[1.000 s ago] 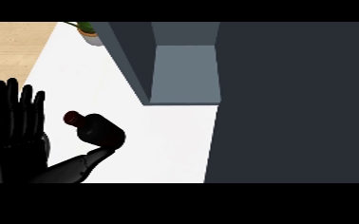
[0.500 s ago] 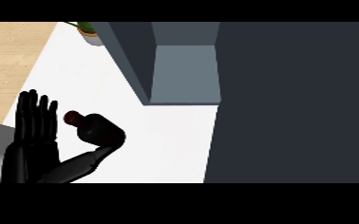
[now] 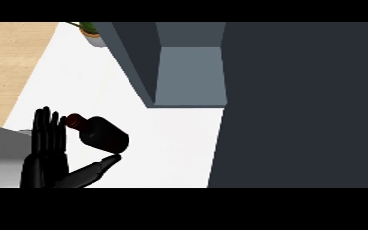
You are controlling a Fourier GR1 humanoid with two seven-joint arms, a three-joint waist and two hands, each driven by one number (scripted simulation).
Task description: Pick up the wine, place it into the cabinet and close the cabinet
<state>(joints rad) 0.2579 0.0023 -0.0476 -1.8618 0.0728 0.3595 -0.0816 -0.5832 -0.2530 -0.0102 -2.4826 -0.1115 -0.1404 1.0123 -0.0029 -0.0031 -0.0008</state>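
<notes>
Our left hand stands near the worktop's front left corner, fingers straight and together, thumb spread wide, clamped on nothing. The wine bottle stands just right of those fingers, between them and the thumb, cap up. We see no right hand, so we judge the left closes on it.

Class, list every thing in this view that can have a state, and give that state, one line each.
Wine bottle: upright on the white counter, dark red cap on, between the hand's fingers and thumb.
Cabinet: open, nothing seen inside.
Left hand: open, fingers straight beside the bottle.
Right hand: not in view.
</notes>
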